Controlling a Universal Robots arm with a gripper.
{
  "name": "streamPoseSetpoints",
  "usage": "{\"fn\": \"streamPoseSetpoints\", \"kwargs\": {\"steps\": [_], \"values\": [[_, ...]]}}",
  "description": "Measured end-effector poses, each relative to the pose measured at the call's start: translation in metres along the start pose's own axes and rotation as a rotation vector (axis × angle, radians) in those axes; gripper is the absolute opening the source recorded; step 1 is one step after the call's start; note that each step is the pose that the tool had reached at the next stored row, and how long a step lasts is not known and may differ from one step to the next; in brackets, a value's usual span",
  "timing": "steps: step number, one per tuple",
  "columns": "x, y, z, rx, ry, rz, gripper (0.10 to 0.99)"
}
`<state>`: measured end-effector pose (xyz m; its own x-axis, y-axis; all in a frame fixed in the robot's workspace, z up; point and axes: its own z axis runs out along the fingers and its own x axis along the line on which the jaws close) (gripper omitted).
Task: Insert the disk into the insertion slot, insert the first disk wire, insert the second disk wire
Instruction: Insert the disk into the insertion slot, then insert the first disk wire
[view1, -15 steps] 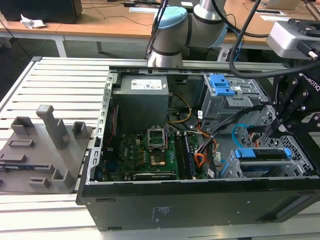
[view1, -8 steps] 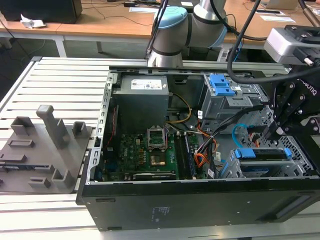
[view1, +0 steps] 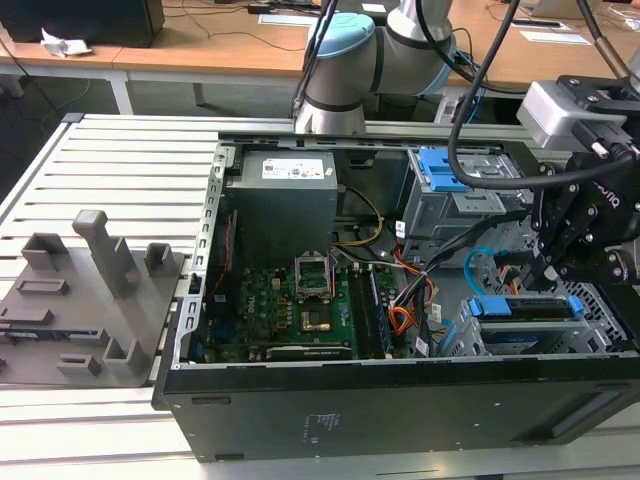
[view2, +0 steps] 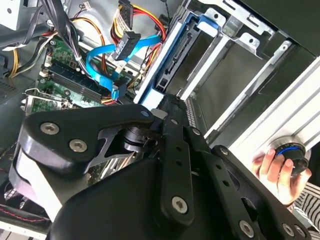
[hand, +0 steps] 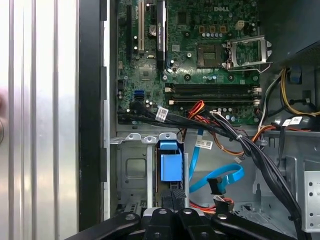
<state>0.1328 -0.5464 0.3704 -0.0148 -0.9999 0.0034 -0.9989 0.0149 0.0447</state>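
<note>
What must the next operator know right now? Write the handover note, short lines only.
End effector: at the near end of the disk, over the low drive cage.
Disk: in the cage bay, blue frame showing; I cannot tell if it is fully seated.
Coloured wire bundle: plug hanging loose, unplugged.
Light-blue cable: looped beside the cage, plug free.
Done: disk in the bay.
Left: both wires.
</note>
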Motion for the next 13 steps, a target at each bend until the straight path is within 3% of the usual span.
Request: {"fn": "streamPoseSetpoints", "kwargs": {"steps": [5, 13], "values": [[-0.0001, -0.0060, 0.0047, -0.001, -0.0001, 0.000, 0.106], [-0.0001, -0.0063, 0.0057, -0.001, 0.0001, 0.000, 0.106]]}}
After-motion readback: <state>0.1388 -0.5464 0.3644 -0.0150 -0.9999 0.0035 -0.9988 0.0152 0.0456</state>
